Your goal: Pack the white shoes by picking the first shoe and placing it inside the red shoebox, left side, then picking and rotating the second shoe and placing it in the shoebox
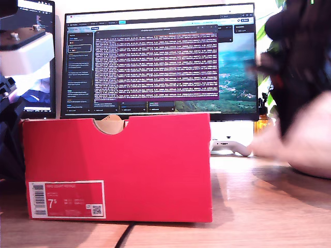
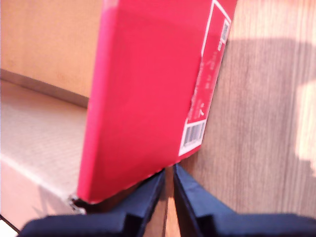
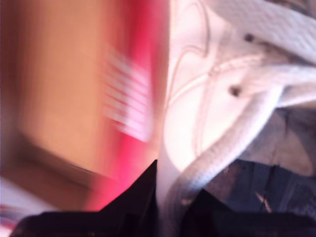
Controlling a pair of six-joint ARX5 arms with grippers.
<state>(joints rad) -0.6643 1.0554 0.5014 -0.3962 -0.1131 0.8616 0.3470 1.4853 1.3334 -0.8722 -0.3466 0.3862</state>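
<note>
The red shoebox (image 1: 119, 165) stands on the wooden table toward the exterior view's left, its white 7.5 label low on the front. My first gripper (image 2: 169, 195) is shut with nothing in it, right at the box's (image 2: 143, 98) labelled corner. That arm shows as a dark shape (image 1: 8, 139) at the exterior view's left edge. My second gripper (image 3: 170, 197) is shut on a white shoe (image 3: 222, 89), pinching its upper and lace. This shoe is a pale blur (image 1: 310, 142) under the dark second arm (image 1: 295, 67) at the exterior view's right. The other shoe is on the table at the exterior view's right edge.
A wide monitor (image 1: 160, 62) stands behind the box, a white controller (image 1: 232, 147) at its foot. A black cable (image 1: 124, 236) runs from under the box to the table's front. A white blocky part (image 1: 26, 51) hangs at the exterior view's upper left. The box interior (image 2: 39, 128) looks tan.
</note>
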